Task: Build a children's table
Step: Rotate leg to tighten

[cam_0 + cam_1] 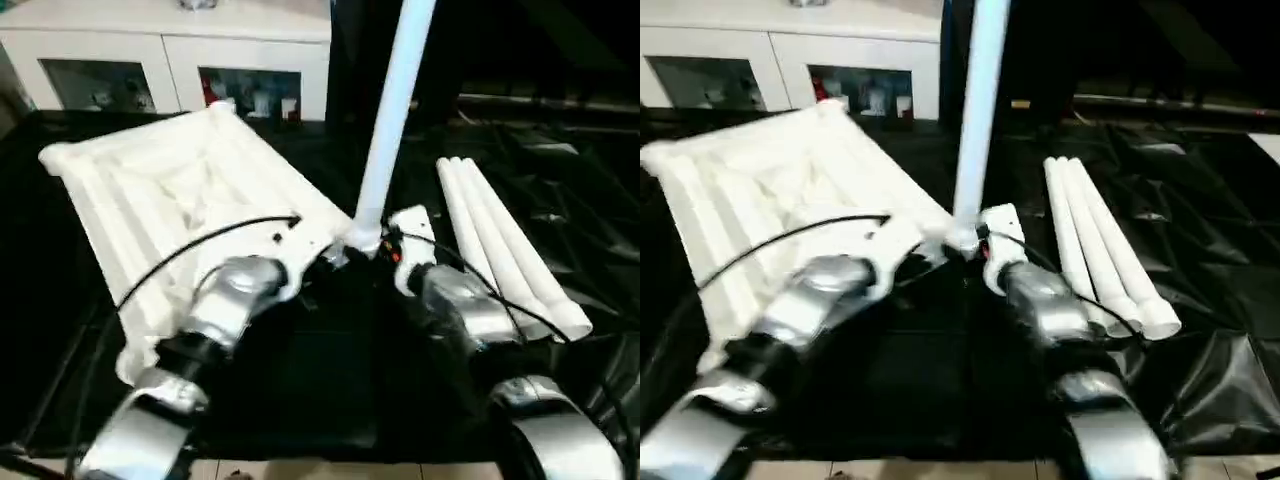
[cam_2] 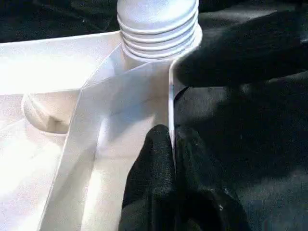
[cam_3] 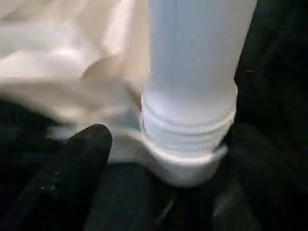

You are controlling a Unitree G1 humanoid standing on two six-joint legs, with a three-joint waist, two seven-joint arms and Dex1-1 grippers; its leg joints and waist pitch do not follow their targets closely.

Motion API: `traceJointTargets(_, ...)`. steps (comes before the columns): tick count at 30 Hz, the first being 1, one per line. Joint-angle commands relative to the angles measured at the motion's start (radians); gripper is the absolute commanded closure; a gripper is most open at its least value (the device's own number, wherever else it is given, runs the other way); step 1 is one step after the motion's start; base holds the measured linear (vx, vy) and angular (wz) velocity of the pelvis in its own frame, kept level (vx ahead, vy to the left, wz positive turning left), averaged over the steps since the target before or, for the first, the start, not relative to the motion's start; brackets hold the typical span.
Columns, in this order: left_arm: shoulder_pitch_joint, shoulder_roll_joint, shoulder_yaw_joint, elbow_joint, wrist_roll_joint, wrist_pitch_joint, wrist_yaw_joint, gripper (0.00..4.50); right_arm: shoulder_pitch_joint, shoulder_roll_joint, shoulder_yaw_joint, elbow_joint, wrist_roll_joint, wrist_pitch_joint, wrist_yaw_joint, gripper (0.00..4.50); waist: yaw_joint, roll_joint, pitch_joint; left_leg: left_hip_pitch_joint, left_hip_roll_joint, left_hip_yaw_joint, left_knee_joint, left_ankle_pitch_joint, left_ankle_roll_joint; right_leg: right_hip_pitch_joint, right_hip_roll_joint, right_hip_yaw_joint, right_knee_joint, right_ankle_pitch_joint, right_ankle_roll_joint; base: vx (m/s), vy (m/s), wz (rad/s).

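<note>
Nearest, the left gripper (image 2: 172, 159) pinches the thin rim of the upturned table top (image 1: 170, 190) on the black-covered table (image 1: 330, 380). The right gripper (image 3: 159, 159) stands wide around the upright leg (image 1: 392, 110) in its corner socket. Three spare legs (image 1: 505, 255) lie beyond — light, stiff, slick plastic, probably best gripped low by the ridges.

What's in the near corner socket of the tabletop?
One white leg stands upright in the socket, its ribbed end partly above the tabletop rim. How deep it goes is hidden inside the socket.
</note>
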State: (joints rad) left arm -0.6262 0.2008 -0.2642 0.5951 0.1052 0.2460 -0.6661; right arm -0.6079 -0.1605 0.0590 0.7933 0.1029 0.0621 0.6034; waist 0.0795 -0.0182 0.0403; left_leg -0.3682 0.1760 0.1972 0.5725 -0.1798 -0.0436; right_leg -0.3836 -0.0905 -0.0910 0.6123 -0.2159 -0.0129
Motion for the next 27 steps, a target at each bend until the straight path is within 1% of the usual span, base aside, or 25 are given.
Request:
traceJointTargets(1,0.043,0.036,-0.018,0.013,-0.012,-0.053,-0.069,4.5,0.024,-0.046,0.046,-0.09,-0.001,0.012,0.12,0.38,0.009,-0.009,-0.055,0.008,0.064,-0.028,-0.055,-0.11,0.108,0.048,-0.076,0.059,-0.067,-0.03,-0.225,0.0,0.0,0.0)
traceJointTargets(2,0.052,0.053,-0.024,-0.001,-0.022,-0.083,-0.114,4.5,0.035,-0.071,0.056,-0.115,0.003,0.019,0.158,0.38,0.008,-0.009,-0.054,0.007,0.065,-0.028,-0.055,-0.118,0.106,0.048,-0.079,0.06,-0.065,-0.035,-0.228,0.0,0.0,0.0)
traceJointTargets(4,0.069,0.078,-0.033,-0.035,-0.044,-0.109,-0.191,4.5,0.046,-0.101,0.064,-0.142,0.007,0.021,0.208,0.38,0.008,-0.009,-0.053,0.008,0.066,-0.028,-0.057,-0.133,0.101,0.046,-0.079,0.06,-0.068,-0.059,-0.228,0.0,0.0,0.0)
traceJointTargets(5,0.077,0.087,-0.036,-0.052,-0.055,-0.109,-0.221,4.5,0.049,-0.112,0.066,-0.15,0.007,0.02,0.225,0.38,0.01,-0.008,-0.052,0.01,0.068,-0.028,-0.057,-0.139,0.097,0.045,-0.08,0.06,-0.069,-0.071,-0.228,0.0,0.0,0.0)
traceJointTargets(7,0.104,0.127,-0.055,-0.123,-0.084,-0.085,-0.325,4.5,0.059,-0.14,0.072,-0.183,0.011,0.028,0.278,0.38,0.014,-0.007,-0.052,0.012,0.07,-0.027,-0.058,-0.139,0.084,0.043,-0.08,0.062,-0.067,-0.082,-0.236,0.0,0.0,0.0)
traceJointTargets(8,0.106,0.128,-0.056,-0.126,-0.085,-0.084,-0.329,4.5,0.06,-0.141,0.072,-0.184,0.012,0.029,0.28,0.38,0.014,-0.004,-0.052,0.012,0.07,-0.027,-0.059,-0.135,0.081,0.042,-0.079,0.062,-0.065,-0.077,-0.238,0.0,0.0,0.0)
traceJointTargets(9,0.106,0.128,-0.056,-0.126,-0.085,-0.084,-0.329,4.5,0.06,-0.141,0.072,-0.184,0.012,0.029,0.28,0.38,0.014,-0.002,-0.052,0.016,0.07,-0.025,-0.059,-0.137,0.077,0.038,-0.076,0.062,-0.065,-0.071,-0.244,0.0,0.0,0.0)
traceJointTargets(10,0.111,0.135,-0.06,-0.138,-0.09,-0.079,-0.346,4.5,0.063,-0.147,0.073,-0.195,0.014,0.038,0.289,0.38,0.016,-0.002,-0.052,0.018,0.071,-0.024,-0.058,-0.14,0.074,0.038,-0.076,0.063,-0.064,-0.057,-0.251,0.0,0.0,0.0)
traceJointTargets(12,0.118,0.138,-0.058,-0.15,-0.101,-0.081,-0.36,4.5,0.066,-0.155,0.08,-0.205,0.013,0.044,0.3,0.38,0.02,-0.005,-0.052,0.015,0.071,-0.025,-0.059,-0.133,0.072,0.042,-0.078,0.062,-0.061,-0.046,-0.251,0.0,0.0,0.0)
traceJointTargets(15,0.13,0.139,-0.056,-0.163,-0.113,-0.088,-0.375,4.5,0.072,-0.165,0.104,-0.218,0.001,0.047,0.329,0.38,0.022,-0.007,-0.052,0.014,0.069,-0.024,-0.058,-0.131,0.07,0.042,-0.078,0.062,-0.062,-0.048,-0.244,0.0,0.0,0.0)
traceJointTargets(19,0.133,0.14,-0.055,-0.169,-0.114,-0.085,-0.379,4.5,0.073,-0.164,0.107,-0.219,0.002,0.049,0.337,0.38,0.024,-0.01,-0.053,0.012,0.068,-0.025,-0.057,-0.134,0.064,0.044,-0.08,0.062,-0.063,-0.07,-0.234,0.0,0.0,0.0)
traceJointTargets(20,0.136,0.142,-0.054,-0.176,-0.114,-0.081,-0.383,4.5,0.074,-0.161,0.109,-0.218,0.004,0.052,0.347,0.38,0.024,-0.011,-0.054,0.012,0.067,-0.025,-0.057,-0.129,0.065,0.045,-0.08,0.062,-0.062,-0.066,-0.233,0.0,0.0,0.0)
traceJointTargets(21,0.137,0.143,-0.054,-0.178,-0.114,-0.08,-0.385,4.5,0.074,-0.16,0.109,-0.217,0.004,0.053,0.349,0.38,0.024,-0.01,-0.055,0.012,0.068,-0.025,-0.056,-0.121,0.069,0.045,-0.079,0.062,-0.06,-0.053,-0.235,0.0,0.0,0.0)
traceJointTargets(22,0.138,0.143,-0.054,-0.182,-0.115,-0.078,-0.387,4.5,0.073,-0.158,0.109,-0.216,0.004,0.054,0.351,0.52,0.024,-0.01,-0.055,0.012,0.068,-0.025,-0.056,-0.116,0.071,0.044,-0.078,0.062,-0.059,-0.045,-0.236,0.0,0.0,0.0)
traceJointTargets(23,0.143,0.147,-0.052,-0.192,-0.114,-0.071,-0.394,4.5,0.071,-0.153,0.107,-0.212,0.005,0.057,0.355,0.52,0.025,-0.009,-0.056,0.012,0.067,-0.024,-0.054,-0.101,0.079,0.044,-0.078,0.062,-0.056,-0.02,-0.242,0.0,0.0,0.0)
traceJointTargets(24,0.144,0.148,-0.052,-0.195,-0.114,-0.069,-0.396,4.5,0.071,-0.153,0.108,-0.214,0.006,0.059,0.355,0.8,0.025,-0.01,-0.055,0.012,0.067,-0.024,-0.054,-0.097,0.082,0.045,-0.078,0.061,-0.056,-0.016,-0.245,0.0,0.0,0.0)
traceJointTargets(27,0.146,0.15,-0.052,-0.2,-0.113,-0.066,-0.4,4.5,0.072,-0.155,0.111,-0.217,0.01,0.065,0.357,0.91,0.026,-0.009,-0.055,0.013,0.067,-0.024,-0.053,-0.1,0.083,0.045,-0.077,0.061,-0.056,-0.024,-0.246,0.0,0.0,0.0)
